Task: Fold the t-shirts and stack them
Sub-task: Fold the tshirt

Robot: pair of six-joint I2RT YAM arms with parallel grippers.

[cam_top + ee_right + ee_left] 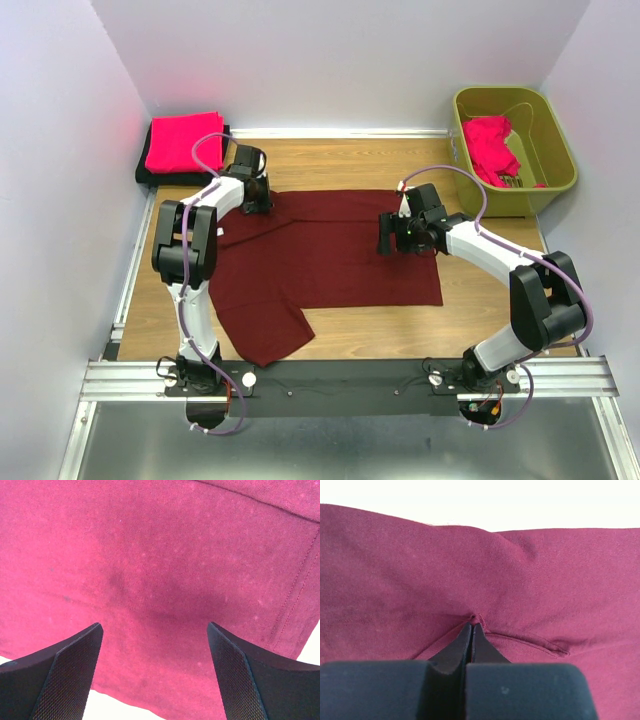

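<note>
Two wrist views alone show left gripper (472, 625) pinching maroon t-shirt (395, 580), right gripper (155, 626) apart.

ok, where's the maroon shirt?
Top view, centre: the maroon shirt lies spread flat; left claw pinches its far-left edge, right claw open over its right side.

Top cam overhead; wrist cams close on shirt (340, 260)

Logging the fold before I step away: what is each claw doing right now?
Left claw: closed, pinching a fold of the maroon t-shirt.
Right claw: open, above the same shirt, holding nothing.
</note>
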